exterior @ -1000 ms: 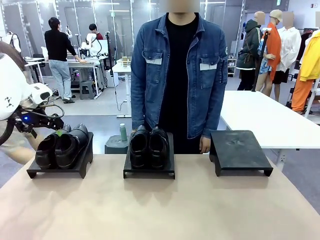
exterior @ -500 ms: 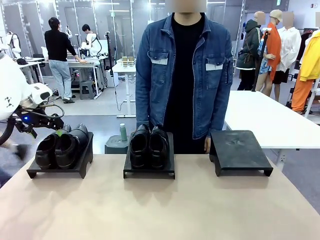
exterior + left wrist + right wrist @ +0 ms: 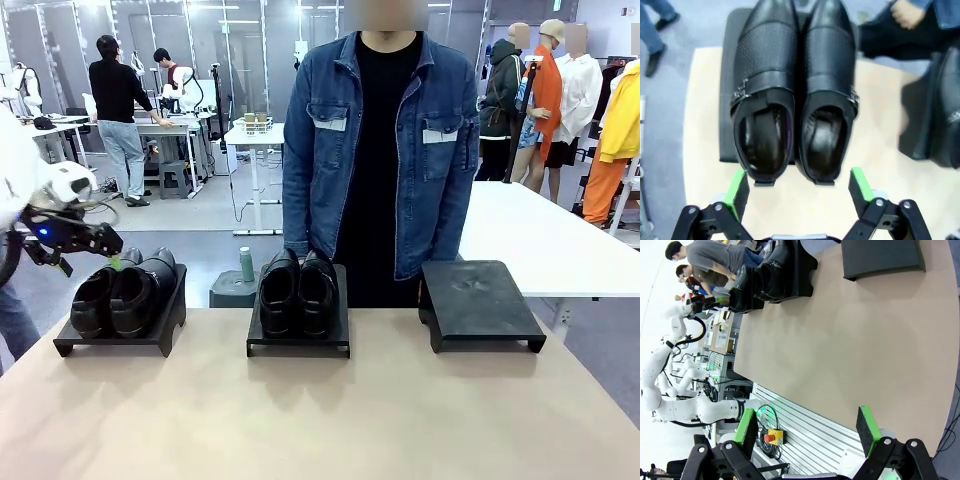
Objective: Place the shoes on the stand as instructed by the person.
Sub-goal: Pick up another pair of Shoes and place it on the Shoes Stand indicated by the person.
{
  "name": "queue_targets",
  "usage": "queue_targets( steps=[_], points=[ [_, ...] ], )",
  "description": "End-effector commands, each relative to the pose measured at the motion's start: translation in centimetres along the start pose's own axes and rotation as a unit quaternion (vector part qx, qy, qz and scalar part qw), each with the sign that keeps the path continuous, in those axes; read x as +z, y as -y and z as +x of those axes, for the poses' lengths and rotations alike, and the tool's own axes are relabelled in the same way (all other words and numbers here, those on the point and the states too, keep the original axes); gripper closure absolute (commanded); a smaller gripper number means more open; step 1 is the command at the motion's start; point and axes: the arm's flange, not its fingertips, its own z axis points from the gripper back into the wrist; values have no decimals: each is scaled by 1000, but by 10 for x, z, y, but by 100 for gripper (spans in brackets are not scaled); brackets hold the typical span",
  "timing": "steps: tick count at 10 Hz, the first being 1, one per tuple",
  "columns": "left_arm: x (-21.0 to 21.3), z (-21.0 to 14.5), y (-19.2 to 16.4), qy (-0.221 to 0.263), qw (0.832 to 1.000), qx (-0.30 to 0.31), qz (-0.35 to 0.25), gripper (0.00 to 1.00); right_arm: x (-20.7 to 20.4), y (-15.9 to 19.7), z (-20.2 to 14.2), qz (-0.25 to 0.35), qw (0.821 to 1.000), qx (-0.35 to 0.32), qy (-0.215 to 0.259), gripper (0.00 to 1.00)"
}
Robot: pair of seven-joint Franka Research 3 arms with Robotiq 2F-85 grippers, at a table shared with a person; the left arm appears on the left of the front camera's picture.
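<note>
Hanging over the far left corner of the bench (image 3: 320,420), the left claw (image 3: 112,262) sits just behind the heels of the left pair of shoes (image 3: 125,292), which rests on the left stand (image 3: 160,335). In the left wrist view this claw (image 3: 799,186) has its jaws spread wide with nothing between them, and the two heels of that pair (image 3: 792,100) lie directly ahead of the green pads (image 3: 736,189), heel openings nearest, toes pointing straight away. The long axis of the shoes therefore runs along the line of the fingers, and the pair side by side just about fills the span between the pads. In my judgement the coming move turns on this: the claw would need to go straight forward and down over the heels, or centre on one shoe.

Further right, the middle pair of shoes (image 3: 298,292) sits on the middle stand (image 3: 300,345), toes away from the robot, directly in front of the person (image 3: 380,150). The right stand (image 3: 480,305) carries nothing.

The right claw (image 3: 807,432) is also spread wide and holds nothing, hanging back at the near edge of the bench, well apart from every shoe. The left arm is clearly the nearer one to the left pair.
</note>
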Motion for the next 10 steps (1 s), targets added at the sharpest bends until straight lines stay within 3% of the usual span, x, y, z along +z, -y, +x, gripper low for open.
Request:
queue_targets(
  steps=[1, 3, 4, 6, 8, 10],
  points=[
    [61, 5, -64, -103, 989, -32, -104, 0, 0, -2, 0, 5, 1000, -1, 3, 0],
    [86, -18, -91, -141, 972, -50, -182, 0, 0, -2, 0, 5, 1000, -1, 3, 0],
    [100, -41, -114, -160, 936, -54, -310, 0, 0, -2, 0, 5, 1000, -1, 3, 0],
    [104, -92, -154, -152, 889, -9, -431, 0, 0, -2, 0, 5, 1000, -1, 3, 0],
    [100, -129, -161, -129, 877, 22, -463, 0, 0, -2, 0, 5, 1000, -1, 3, 0],
    [101, -138, -168, -119, 864, 37, -488, 0, 0, -2, 0, 5, 1000, -1, 3, 0]
  ],
)
